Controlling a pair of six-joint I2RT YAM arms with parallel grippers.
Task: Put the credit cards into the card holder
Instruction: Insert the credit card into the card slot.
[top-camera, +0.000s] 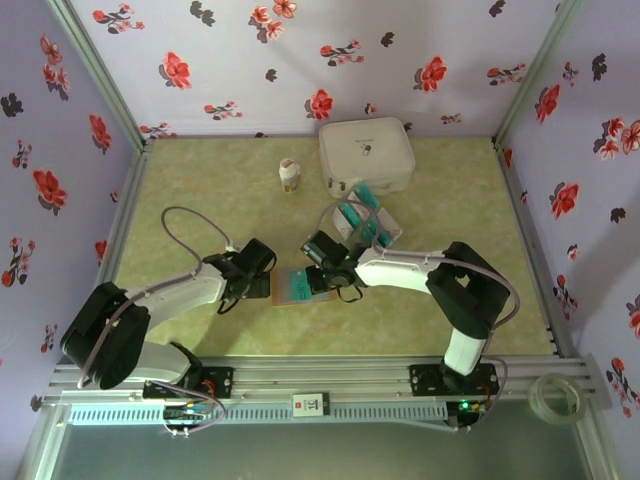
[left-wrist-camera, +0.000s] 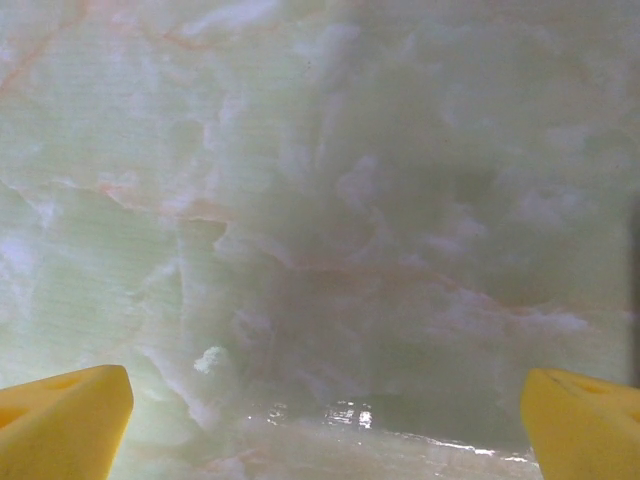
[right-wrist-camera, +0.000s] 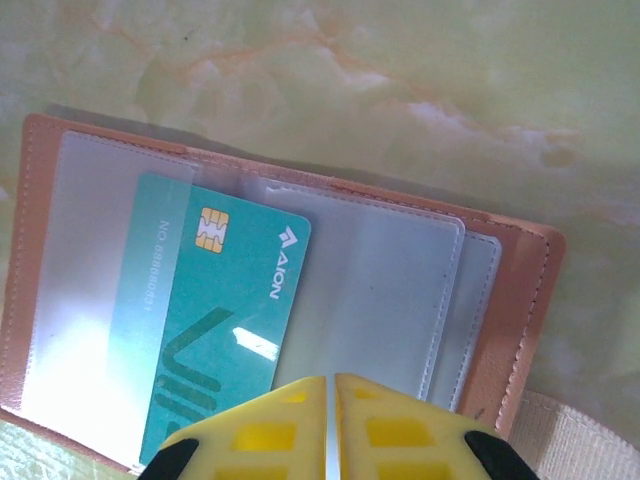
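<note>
The brown card holder (right-wrist-camera: 520, 290) lies open on the table, its clear pockets facing up. One teal credit card (right-wrist-camera: 225, 320) with a gold chip sits slanted on it, its left part under a clear pocket. My right gripper (right-wrist-camera: 331, 382) is shut just above the card's lower right corner, with nothing seen between its fingers. From above, the holder (top-camera: 290, 297) lies between both grippers, the right gripper (top-camera: 318, 276) over its right side. My left gripper (top-camera: 268, 276) stands at its left edge, open, its yellow fingers (left-wrist-camera: 70, 420) wide apart over bare table. More teal cards (top-camera: 362, 218) lie stacked further back.
A big white rounded case (top-camera: 366, 152) sits at the back, right behind the card stack. A small white bottle (top-camera: 290, 176) stands to its left. A roll of clear tape (top-camera: 558, 395) lies off the table at the near right.
</note>
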